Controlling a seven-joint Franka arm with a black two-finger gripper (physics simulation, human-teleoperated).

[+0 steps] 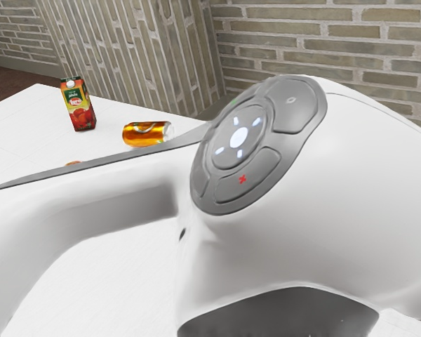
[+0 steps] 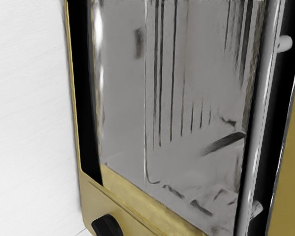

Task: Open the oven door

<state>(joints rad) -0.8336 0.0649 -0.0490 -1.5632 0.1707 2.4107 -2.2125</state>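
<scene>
Oven door: in the wrist view it faces the hand, its grey panel [image 2: 187,98] ahead of the wrist camera; whether it is fully closed or slightly ajar I can't tell.
Handle: a long pale bar [image 2: 255,118] on short mounts, off to one side of where the hand points, running along the door's edge away from the table.
Frame: gold [image 2: 73,108], around the door, with a dark gap between it and the panel.
Knob: black [image 2: 107,226], on the frame past one end of the door; best kept clear of the hand's path.
Step in hand: reaching the handle, I'd judge; line up with the bar between its mounts, get behind it without pressing on the panel, then draw it slowly away from the oven, following the hinge's arc. A straight tug could slip off or drag the oven.
Arm: in the exterior view, its white bulk [image 1: 365,182] and grey button pad [image 1: 263,144] loom close.
Gripper: wide, narrow or holding something, I can't tell.
Carton: upright on the table [image 1: 28,126], red and green [image 1: 78,105], beyond the arm.
Can: orange [image 1: 144,133], on its side, nearer the arm than the carton.
</scene>
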